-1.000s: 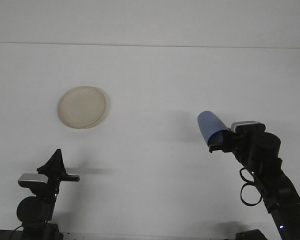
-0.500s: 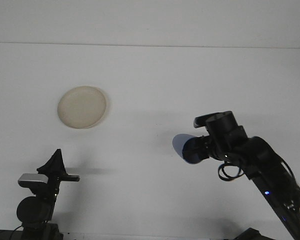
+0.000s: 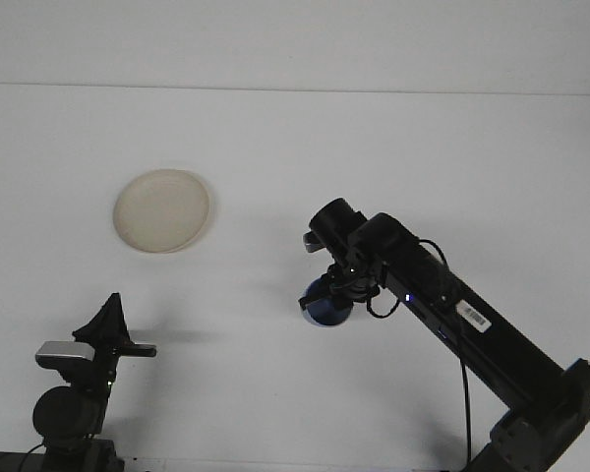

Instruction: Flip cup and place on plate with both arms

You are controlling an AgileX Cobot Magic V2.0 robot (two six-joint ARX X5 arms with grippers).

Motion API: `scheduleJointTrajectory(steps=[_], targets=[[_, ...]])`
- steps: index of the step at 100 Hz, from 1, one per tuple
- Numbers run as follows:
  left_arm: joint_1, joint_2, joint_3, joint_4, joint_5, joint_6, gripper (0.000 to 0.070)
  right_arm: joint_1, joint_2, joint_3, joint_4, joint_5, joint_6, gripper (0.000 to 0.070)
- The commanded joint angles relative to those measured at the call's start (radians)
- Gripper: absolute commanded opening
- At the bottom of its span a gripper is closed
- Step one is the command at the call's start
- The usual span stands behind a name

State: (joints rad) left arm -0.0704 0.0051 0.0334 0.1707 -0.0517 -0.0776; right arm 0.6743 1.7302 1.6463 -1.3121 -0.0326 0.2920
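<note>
Blue cup (image 3: pixel 326 307) hanging clamped in the right gripper (image 3: pixel 336 293), well right of and below the plate (image 3: pixel 162 210), likely heading for handover; left gripper (image 3: pixel 111 320) parked below the plate, closed, empty.

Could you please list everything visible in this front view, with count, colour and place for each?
plate: one, cream, lying flat on the table, left of centre.
cup: one, blue, held above the table near the middle, at the end of the right arm.
table: one, white, filling most of the view.
left tool: one, black, low at the left edge, apart from the plate, pointing up and holding nothing.
right tool: one, black, on the arm reaching in from the lower right, closed on the cup.
</note>
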Motion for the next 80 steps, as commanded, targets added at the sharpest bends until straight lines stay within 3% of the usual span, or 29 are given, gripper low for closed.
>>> scheduleJointTrajectory(steps=[1,80], targets=[[0.0,-0.002,-0.019,0.011,-0.001,-0.006,0.0012,0.01,0.04,0.026,-0.003,-0.013,-0.008,0.0],[0.0,-0.002,-0.019,0.011,-0.001,-0.006,0.0012,0.014,0.145,0.025,0.025,-0.019,-0.027,0.0004]])
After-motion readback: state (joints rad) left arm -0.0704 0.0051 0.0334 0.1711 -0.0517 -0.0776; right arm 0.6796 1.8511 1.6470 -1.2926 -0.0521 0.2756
